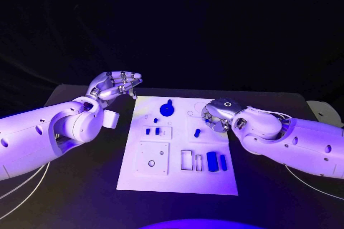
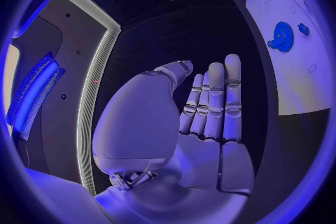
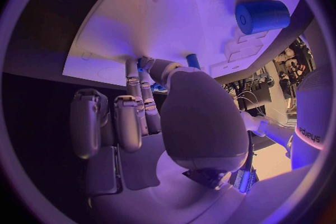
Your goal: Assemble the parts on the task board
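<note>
Parts — small, rigid, probably light and slick blue pieces (image 1: 212,161) lying on the task board (image 1: 179,182) at mid-surface — want a fingertip pinch across their sides; left robot hand (image 1: 115,86) spread and empty off the board's far-left corner, right robot hand (image 1: 216,115) curled above a small peg (image 1: 197,132), grip not discernible.

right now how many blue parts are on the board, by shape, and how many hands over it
Blue gear: 1
Blue cylinders, thick and thin: 2
Small blue pegs, at: 4
Hands over the task board: 1, the right hand; the left hand is beside it
Total blue parts: 7
</note>
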